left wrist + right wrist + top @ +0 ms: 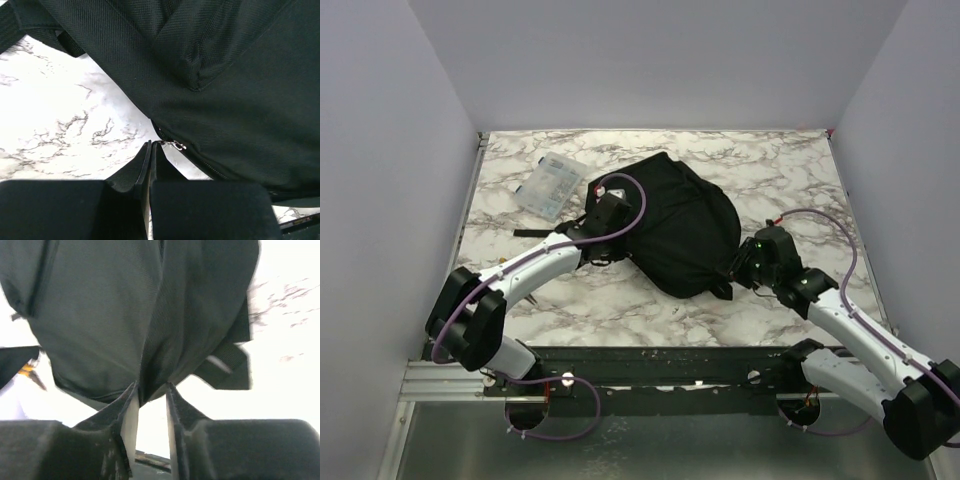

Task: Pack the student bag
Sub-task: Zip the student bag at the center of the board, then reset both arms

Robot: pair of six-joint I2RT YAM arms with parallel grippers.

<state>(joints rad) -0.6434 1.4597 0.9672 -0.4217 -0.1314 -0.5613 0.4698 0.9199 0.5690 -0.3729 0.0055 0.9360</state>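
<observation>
The student bag [680, 225], a large black backpack, lies in the middle of the marble table. My left gripper [616, 232] is at its left edge. In the left wrist view the left gripper [151, 146] is shut, its tips pinching the tab of the metal zipper pull [174, 145] at the end of the bag's zipper [210, 167]. My right gripper [738, 268] is at the bag's near right corner. In the right wrist view the right gripper [151, 390] is slightly open around a fold of the bag's fabric [150, 340], lifted off the table.
A clear plastic case [552, 186] lies at the back left, apart from the bag. A black strap [535, 233] trails left from the bag under my left arm. Another strap [227, 365] hangs at the bag's right side. Walls enclose the table on three sides.
</observation>
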